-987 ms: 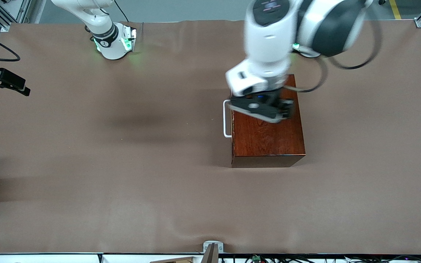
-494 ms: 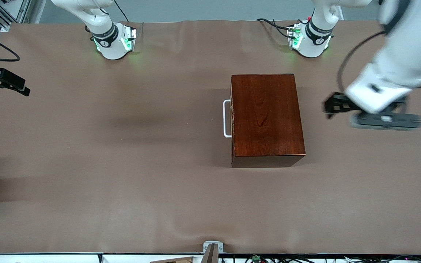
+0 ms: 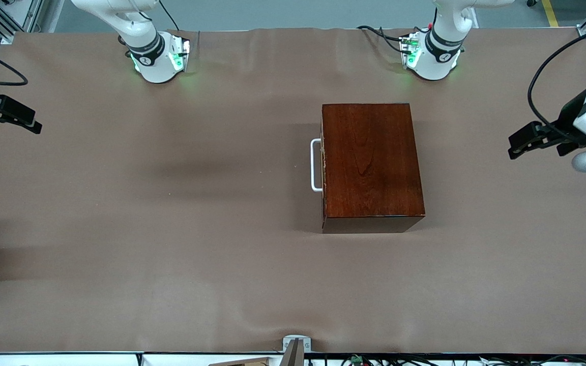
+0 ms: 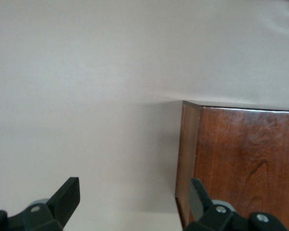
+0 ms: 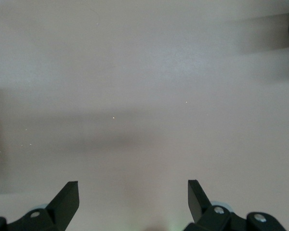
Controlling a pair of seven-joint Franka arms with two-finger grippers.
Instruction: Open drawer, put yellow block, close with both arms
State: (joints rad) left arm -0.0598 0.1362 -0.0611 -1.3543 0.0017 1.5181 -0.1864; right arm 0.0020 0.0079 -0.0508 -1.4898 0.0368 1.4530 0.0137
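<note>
A long table covered in plain brown cloth [image 3: 171, 254] fills the room in front of me, with the two arms' green-lit bases standing along its top edge. At the right arm's end, the right gripper [image 3: 5, 114] hangs over the cloth close to that edge of the tabletop; its wrist view shows its fingers [image 5: 67, 197] spread wide with only bare cloth between them, so this arm seems to be waiting. Toward the middle of the tabletop, closer to the left arm's base, sits the glossy reddish-brown wooden box [image 3: 369, 162]. The drawer [image 3: 323, 165] is flush with the box's body, its white handle [image 3: 315, 165] facing the right arm's end. At the left arm's end, the left gripper [image 3: 537, 140] hovers over the cloth near that edge, apart from the box; its fingers [image 4: 67, 195] stand wide and empty, one corner of the box showing past them in the wrist view. I cannot see the yellow block anywhere on the table. With the drawer shut, the block nowhere in sight and both grippers empty, I judge the work most likely finished with the block inside, though a shut drawer alone cannot prove that.
</note>
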